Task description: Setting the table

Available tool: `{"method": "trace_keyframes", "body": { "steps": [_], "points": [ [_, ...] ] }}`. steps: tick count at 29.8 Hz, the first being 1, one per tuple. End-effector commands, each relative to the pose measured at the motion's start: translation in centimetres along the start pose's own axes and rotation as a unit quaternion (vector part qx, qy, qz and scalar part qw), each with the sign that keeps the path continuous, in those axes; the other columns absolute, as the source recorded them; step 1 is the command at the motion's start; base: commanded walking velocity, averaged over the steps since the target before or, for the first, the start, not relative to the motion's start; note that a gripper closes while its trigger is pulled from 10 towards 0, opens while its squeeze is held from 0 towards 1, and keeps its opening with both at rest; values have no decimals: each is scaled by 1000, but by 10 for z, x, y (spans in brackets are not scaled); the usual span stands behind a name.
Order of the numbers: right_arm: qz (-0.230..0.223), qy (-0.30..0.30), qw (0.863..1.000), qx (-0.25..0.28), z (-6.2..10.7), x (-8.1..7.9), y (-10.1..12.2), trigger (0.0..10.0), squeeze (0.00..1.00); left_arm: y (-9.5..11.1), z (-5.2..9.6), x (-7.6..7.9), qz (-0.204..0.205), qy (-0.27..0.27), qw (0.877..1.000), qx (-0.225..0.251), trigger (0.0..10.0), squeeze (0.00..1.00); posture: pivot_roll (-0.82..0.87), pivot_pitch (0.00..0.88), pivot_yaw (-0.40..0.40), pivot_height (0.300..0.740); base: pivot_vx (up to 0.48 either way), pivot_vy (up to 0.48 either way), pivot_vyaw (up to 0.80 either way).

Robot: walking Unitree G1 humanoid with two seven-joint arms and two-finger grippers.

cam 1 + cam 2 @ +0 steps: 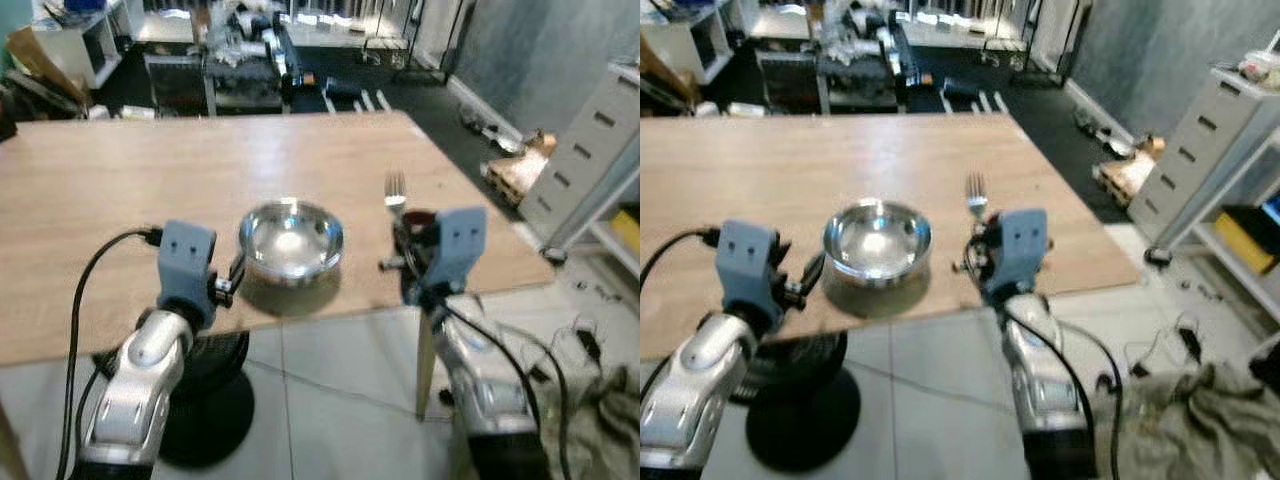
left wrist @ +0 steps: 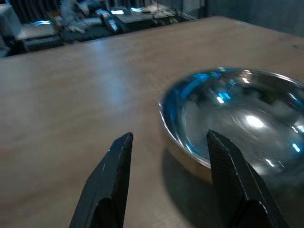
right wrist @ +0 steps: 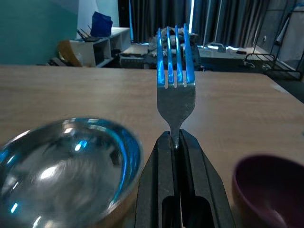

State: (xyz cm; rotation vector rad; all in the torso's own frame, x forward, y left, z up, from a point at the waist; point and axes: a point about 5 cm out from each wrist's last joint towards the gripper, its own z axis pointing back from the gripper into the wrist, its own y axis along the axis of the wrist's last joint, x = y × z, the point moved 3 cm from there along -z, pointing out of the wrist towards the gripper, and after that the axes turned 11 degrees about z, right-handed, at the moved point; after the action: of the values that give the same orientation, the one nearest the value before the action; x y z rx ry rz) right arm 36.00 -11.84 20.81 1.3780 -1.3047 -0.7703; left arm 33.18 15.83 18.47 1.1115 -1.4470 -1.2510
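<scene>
Right claw pinched tight on fork, tines pointing away over wooden surface, just right of steel bowl. Small dark bowl close by on claw's right. Left claw spread wide, holding nothing, low over surface at near edge, one finger close beside steel bowl's left rim. Steel bowl sits upright near surface's near edge

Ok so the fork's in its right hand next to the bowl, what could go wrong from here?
The right tool pinches only the fork neck, so it could pivot or slip when set down. The dark purple bowl sits close beside it and might get knocked. The steel bowl is near the table edge, so a nudge could push it off.
</scene>
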Motion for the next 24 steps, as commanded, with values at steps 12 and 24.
{"method": "trace_keyframes", "body": {
  "steps": [12, 24],
  "points": [
    [115, 36, 993, -2, -4, -6, 3, 10000, 0, 17, 20, 23, 28, -118, 993, -3, 10000, 0, 70, 17, 32, 740, 24, 0, 0],
    [54, 0, 996, -69, -24, -7, -24, 10000, 0, 30, 27, 39, 46, -164, 985, -1, 10000, 0, 115, 50, 26, 740, 0, 0, 0]
  ]
}}
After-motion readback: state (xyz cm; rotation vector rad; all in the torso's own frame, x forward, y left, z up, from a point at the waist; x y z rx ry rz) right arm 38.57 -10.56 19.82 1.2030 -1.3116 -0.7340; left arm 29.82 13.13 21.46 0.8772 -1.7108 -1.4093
